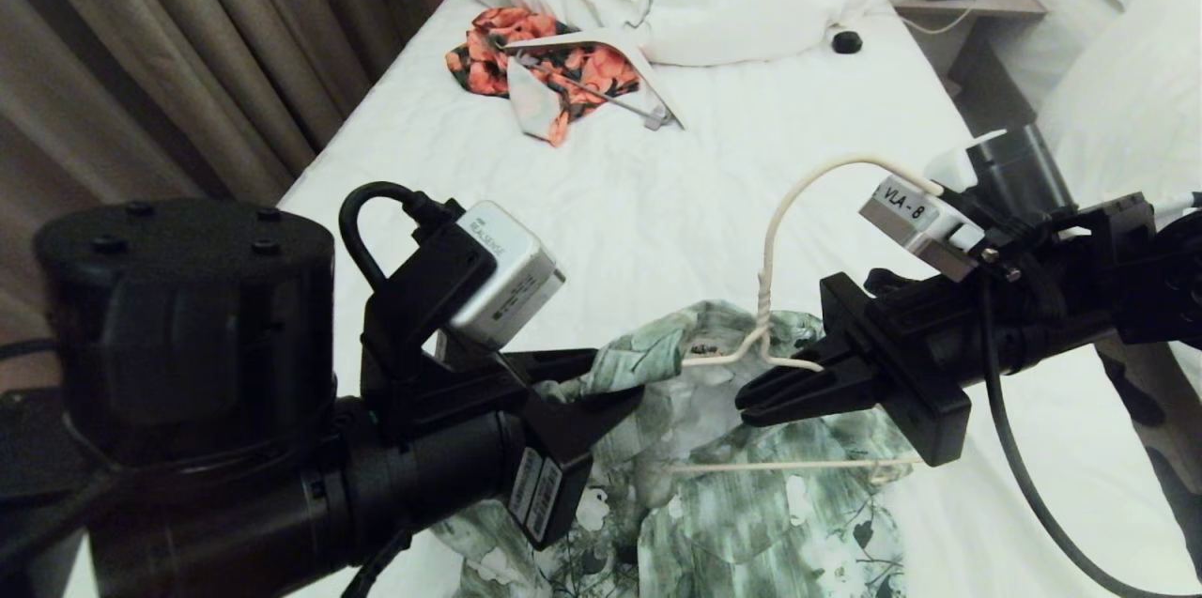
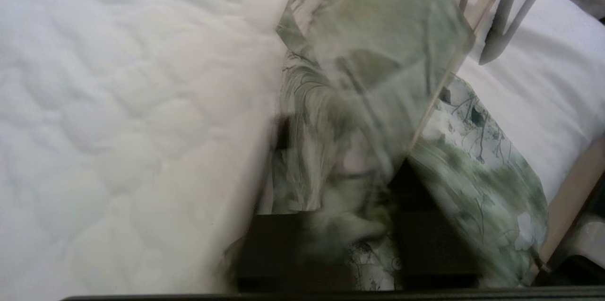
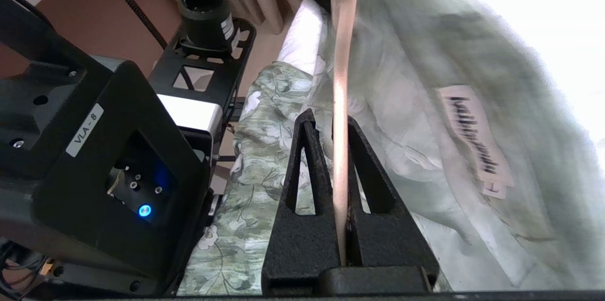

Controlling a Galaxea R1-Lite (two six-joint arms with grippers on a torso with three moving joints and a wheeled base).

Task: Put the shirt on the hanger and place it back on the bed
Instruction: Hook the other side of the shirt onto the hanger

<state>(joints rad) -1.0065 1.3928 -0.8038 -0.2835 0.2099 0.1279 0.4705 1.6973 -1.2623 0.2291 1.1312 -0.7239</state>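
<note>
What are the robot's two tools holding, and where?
The right tool pinches the hanger on its wire just below the hook. The left tool grips the shirt near the collar.

Heavy beige curtains point(image 1: 188, 44) hang along the left side. A wooden nightstand point(image 1: 977, 7) stands at upper right, beside heaped white bedding point(image 1: 1117, 44).

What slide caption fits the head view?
Right tool clamps the hanger; left tool at the shirt.
</note>
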